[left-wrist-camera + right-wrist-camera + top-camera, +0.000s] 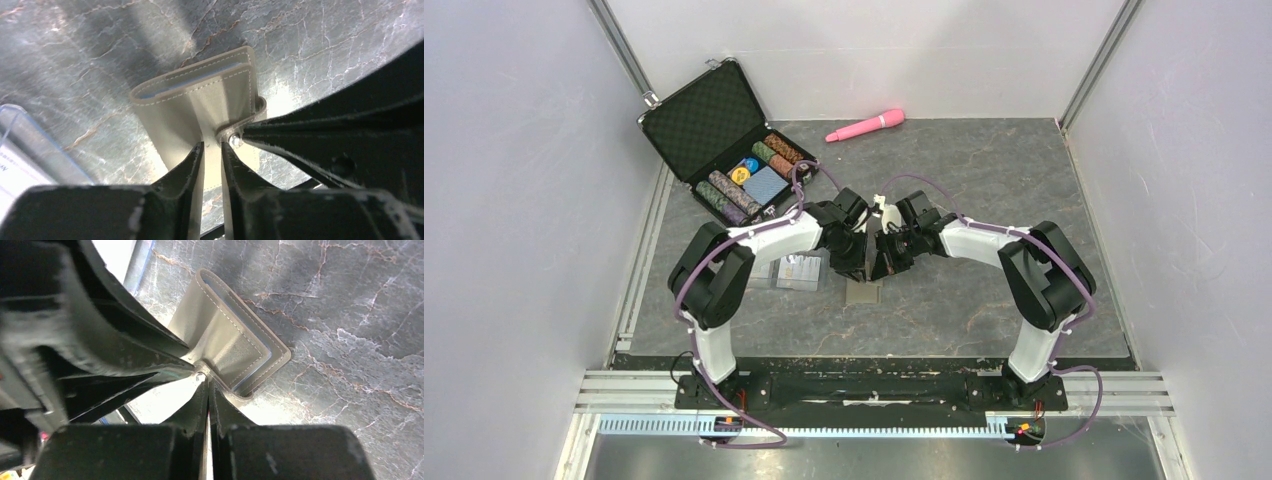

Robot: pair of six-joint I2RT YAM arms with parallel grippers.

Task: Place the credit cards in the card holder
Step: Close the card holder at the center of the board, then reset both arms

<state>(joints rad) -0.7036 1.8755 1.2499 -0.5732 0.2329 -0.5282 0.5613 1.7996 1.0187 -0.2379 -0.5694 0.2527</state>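
The khaki-tan card holder lies on the dark marbled table between both arms, part lifted. In the left wrist view my left gripper is slightly open over the card holder, whose light-blue lining shows at its far edge. In the right wrist view my right gripper is shut on the thin snap tab of the card holder. The two grippers meet tip to tip above it. The pale credit cards lie just left of the holder, seemingly in a clear sleeve.
An open black case with poker chips and a blue deck stands at the back left. A pink stick-shaped object lies at the back middle. White walls close in the table on three sides.
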